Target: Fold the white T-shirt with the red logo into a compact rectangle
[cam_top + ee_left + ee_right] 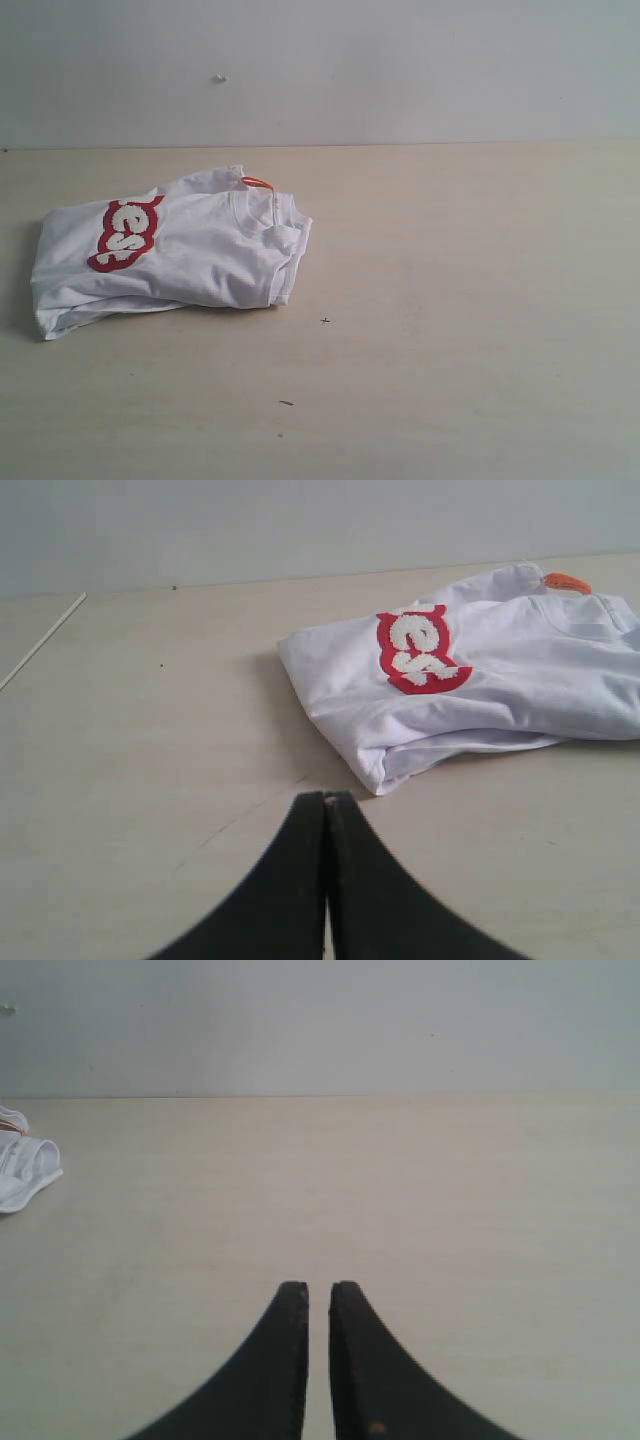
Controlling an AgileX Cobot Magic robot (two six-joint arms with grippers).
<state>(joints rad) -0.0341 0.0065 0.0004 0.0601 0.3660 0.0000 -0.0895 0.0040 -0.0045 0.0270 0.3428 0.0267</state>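
- The white T-shirt [190, 255] lies folded in a roughly rectangular bundle on the surface [450, 300], with the red logo [128, 232] face up on its top layer and the orange tag [257, 182] at the collar end.
- The left claw [327, 802] is fully closed, tips touching, and holds nothing. It sits near the shirt's logo-end corner, clear of the cloth.
- The right claw [318, 1295] is nearly closed, with a thin slit between its tips and nothing in it. It is well apart from the shirt, beyond the collar end.
- Risk: the fold looks loose. Lower layers peek out at the logo-end corner, and the collar end is bunched.
- A pinch that takes only the top layer would likely drag the bundle open or skew it.
- A closed claw nudging an edge could slide the whole shirt.
- Hidden: only part of the logo shows; the rest wraps under the fold.
- The number of layers cannot be told.
- Neither claw shows in the exterior view.
- The right wrist view catches only a cut-off scrap of collar.
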